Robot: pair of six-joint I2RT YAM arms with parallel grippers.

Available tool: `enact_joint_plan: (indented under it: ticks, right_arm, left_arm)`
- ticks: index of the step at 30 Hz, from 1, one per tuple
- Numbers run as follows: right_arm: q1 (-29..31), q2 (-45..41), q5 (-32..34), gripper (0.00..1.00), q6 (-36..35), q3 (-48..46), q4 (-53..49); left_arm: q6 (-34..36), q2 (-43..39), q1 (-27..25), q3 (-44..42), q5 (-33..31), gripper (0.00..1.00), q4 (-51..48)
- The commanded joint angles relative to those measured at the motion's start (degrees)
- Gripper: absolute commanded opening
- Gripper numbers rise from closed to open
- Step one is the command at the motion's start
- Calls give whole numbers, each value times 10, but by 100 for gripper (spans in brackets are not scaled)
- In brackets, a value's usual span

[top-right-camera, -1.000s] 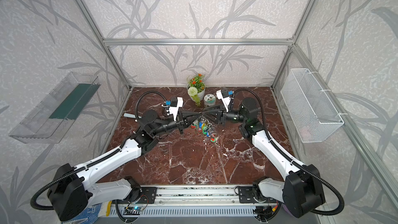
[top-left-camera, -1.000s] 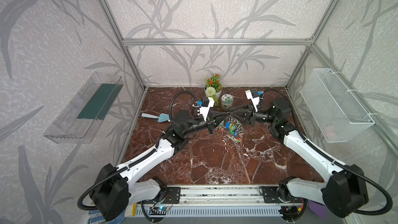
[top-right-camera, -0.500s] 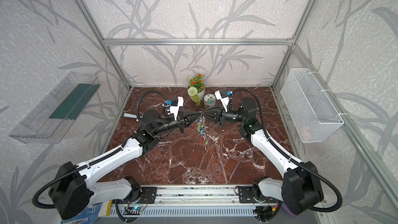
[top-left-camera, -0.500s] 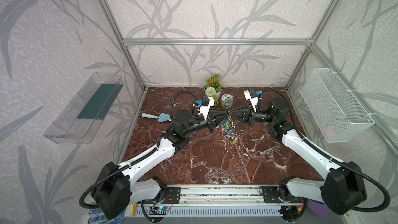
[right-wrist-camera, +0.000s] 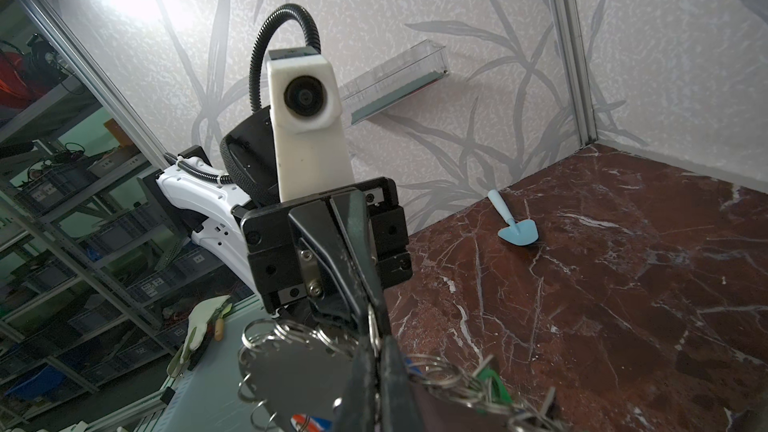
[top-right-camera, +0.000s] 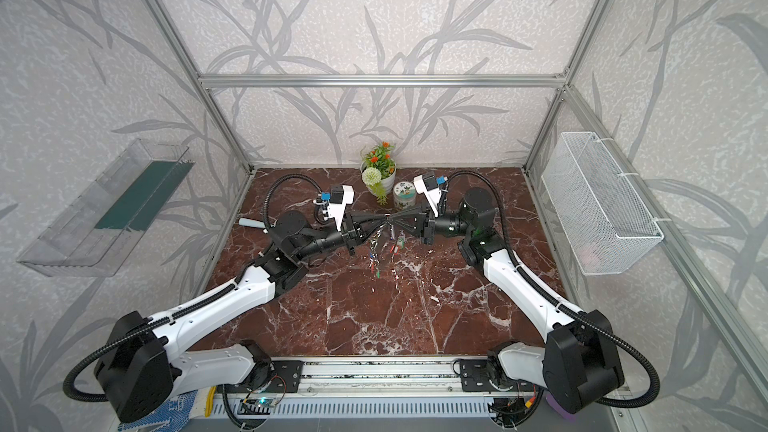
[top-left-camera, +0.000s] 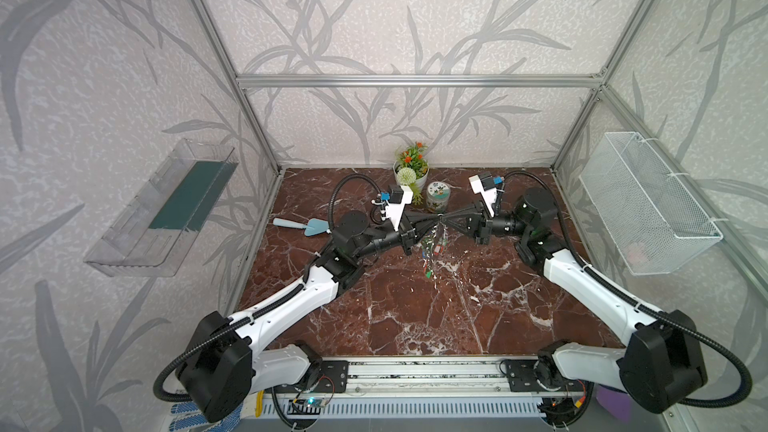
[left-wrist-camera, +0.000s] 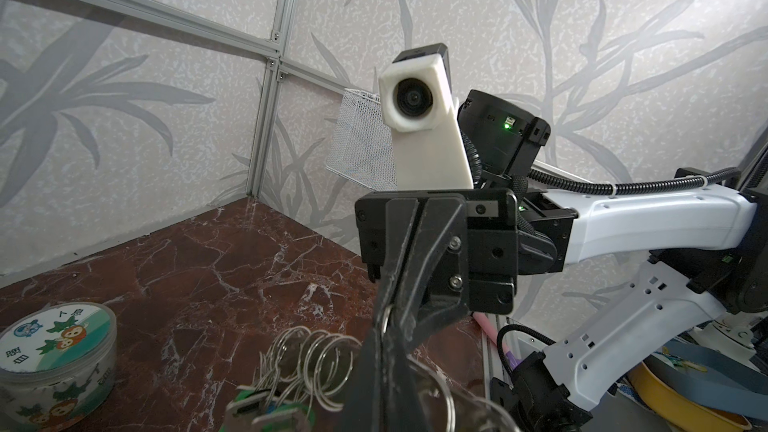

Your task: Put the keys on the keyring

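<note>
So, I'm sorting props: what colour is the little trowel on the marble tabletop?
The trowel is pale blue all over, clearest in the right wrist view.

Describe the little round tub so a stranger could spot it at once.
Find the white flowerpot at the middle of the marble table's back edge. The tub sits beside it, toward the right arm. Squat and round, its lid bears cartoon artwork with green leaves, unlike the plain pot.
</note>
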Motion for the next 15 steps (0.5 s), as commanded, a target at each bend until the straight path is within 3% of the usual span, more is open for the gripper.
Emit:
enact_joint_plan:
  ticks: [1,7,15]
  right_arm:
    - [3,-4,-3,0,-12,0,-10]
    - [4,-7,3,0,-57,11,-44]
    - [19,-15,16,0,-184,36,-154]
  left_arm:
    - [30,-26,8,31,19,0,-35]
    - [106,-65,48,78,52,9,-260]
    - [283,-64,113,185,127,41,-555]
